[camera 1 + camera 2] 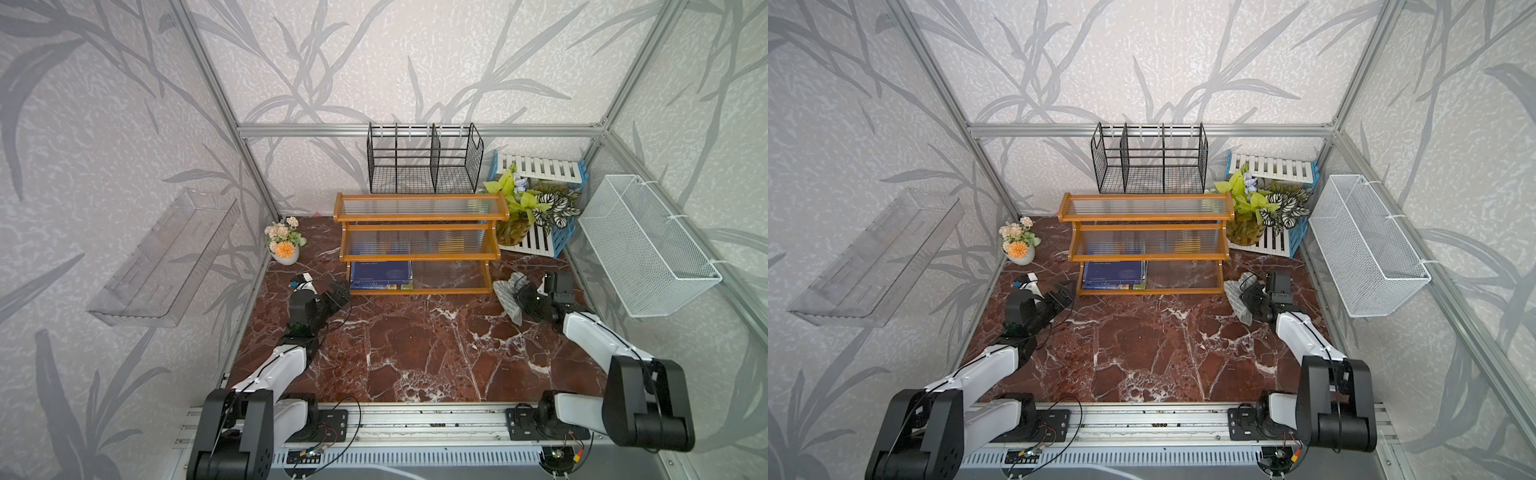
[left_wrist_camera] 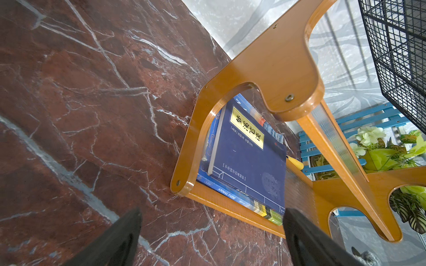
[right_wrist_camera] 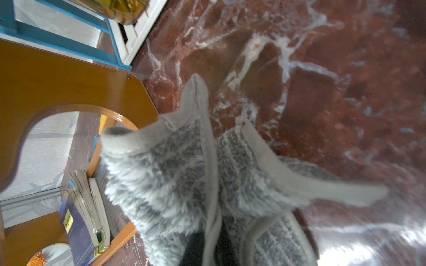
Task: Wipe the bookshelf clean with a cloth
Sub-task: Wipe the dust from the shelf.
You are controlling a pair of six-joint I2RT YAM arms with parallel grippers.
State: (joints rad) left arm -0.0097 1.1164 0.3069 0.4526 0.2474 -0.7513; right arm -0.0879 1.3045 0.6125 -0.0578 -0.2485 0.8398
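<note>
Marble tabletop (image 1: 415, 353) first, and the bookshelf (image 1: 419, 232) stands at the back of it, just in front of the black wire rack (image 1: 424, 160), its stepped tiers facing the arms so each ribbed panel can be reached from the front. A stack of blue books (image 1: 380, 274) lies on the bottom tier, left half, so wiping there looks awkward. The left gripper (image 1: 341, 292) hovers by the shelf's left foot, jaws spread wide and empty, perhaps ready to steady the frame. The right gripper (image 1: 519, 297) is pinched tight on the cloth (image 1: 505, 291), bunched so loose folds lead. The cloth hangs just beside the shelf's right end panel; contact I can't tell.
</note>
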